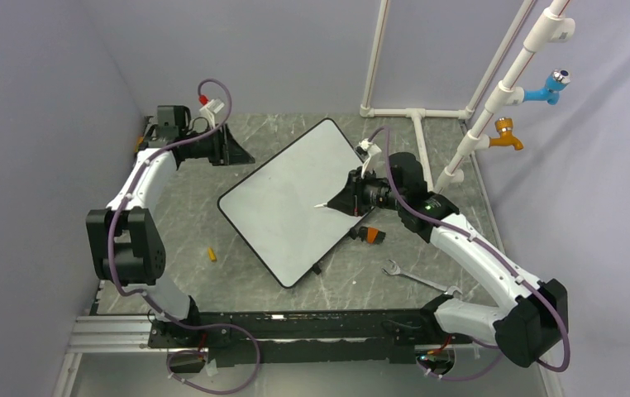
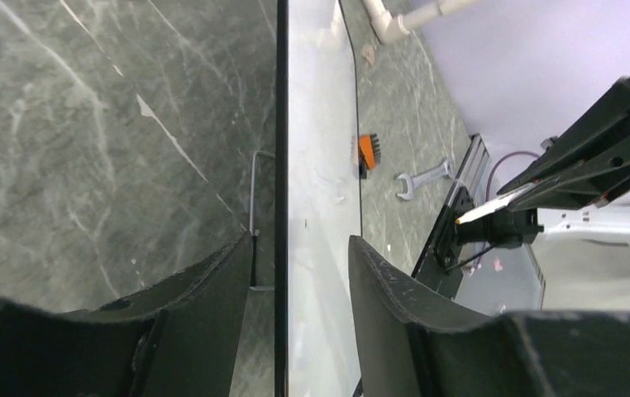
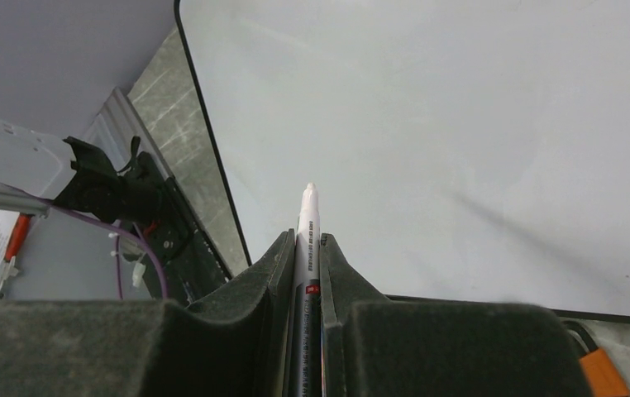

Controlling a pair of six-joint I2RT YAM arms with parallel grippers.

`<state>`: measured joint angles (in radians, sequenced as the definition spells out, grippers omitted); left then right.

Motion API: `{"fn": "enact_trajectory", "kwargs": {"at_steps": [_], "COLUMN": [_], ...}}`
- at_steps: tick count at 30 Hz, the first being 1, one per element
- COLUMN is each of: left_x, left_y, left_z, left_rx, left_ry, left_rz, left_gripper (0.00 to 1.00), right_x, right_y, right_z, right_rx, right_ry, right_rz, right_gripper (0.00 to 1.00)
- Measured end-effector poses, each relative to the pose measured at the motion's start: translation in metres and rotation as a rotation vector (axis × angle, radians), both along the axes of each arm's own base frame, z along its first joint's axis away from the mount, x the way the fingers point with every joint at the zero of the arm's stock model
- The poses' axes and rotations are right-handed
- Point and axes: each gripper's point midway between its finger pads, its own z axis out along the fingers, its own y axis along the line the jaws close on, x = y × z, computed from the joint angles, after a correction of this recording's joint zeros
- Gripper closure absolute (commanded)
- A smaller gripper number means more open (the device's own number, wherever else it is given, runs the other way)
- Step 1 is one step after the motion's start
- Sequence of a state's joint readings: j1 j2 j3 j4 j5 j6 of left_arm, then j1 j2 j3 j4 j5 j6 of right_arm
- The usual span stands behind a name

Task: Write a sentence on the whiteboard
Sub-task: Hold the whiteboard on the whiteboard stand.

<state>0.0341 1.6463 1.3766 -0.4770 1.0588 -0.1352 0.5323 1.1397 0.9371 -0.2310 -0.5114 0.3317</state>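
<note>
whiteboard point(image 1: 287, 203): thin, stiff, light, slick; judged to slide under writing load, hold at rim. right gripper point(image 3: 305, 241) clamped on marker point(image 3: 308, 207). left gripper point(image 2: 299, 241) open just off rim, holding nothing.

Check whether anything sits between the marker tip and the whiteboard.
Nothing visible does. The right gripper, jaws shut on the marker, aims the tip at the whiteboard. The right wrist view shows only blank white surface ahead of it.

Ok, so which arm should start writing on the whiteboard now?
Right. The right gripper is shut on the marker, with its tip over the blank whiteboard. The left gripper holds nothing and sits beside the whiteboard's edge with its jaws apart.
</note>
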Motion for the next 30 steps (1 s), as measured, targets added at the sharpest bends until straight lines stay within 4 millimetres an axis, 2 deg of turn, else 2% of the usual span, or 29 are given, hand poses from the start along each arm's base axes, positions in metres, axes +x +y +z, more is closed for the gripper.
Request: {"fn": "enact_trajectory", "kwargs": {"at_steps": [6, 12, 17, 24, 30], "left_x": [-0.009, -0.014, -0.015, -0.021, -0.025], "left_y": [-0.024, -0.03, -0.03, -0.038, -0.043], "left_z": [-0.024, -0.043, -0.045, -0.042, -0.034], "left_rx": [0.018, 0.047, 0.055, 0.059, 0.05], "left_ry": [0.055, 0.111, 0.108, 0.115, 0.113], "left_rz": [-0.08, -0.098, -0.102, -0.131, -0.14], "left_gripper": [0.56, 0.61, 0.74, 1.0, 1.0], "right_x": [0.0, 0.003, 0.003, 0.001, -0.001], "right_y": [0.003, 0.009, 0.011, 0.018, 0.035], "right_z": [0.0, 0.011, 0.01, 0.004, 0.01], "right_rx": [0.003, 0.018, 0.019, 0.009, 0.0], "right_ry": [0.003, -0.019, -0.018, -0.001, -0.026], "right_rz": [0.012, 0.025, 0.032, 0.051, 0.095], "right_gripper": [1.0, 1.0, 1.0, 1.0, 1.0]}}
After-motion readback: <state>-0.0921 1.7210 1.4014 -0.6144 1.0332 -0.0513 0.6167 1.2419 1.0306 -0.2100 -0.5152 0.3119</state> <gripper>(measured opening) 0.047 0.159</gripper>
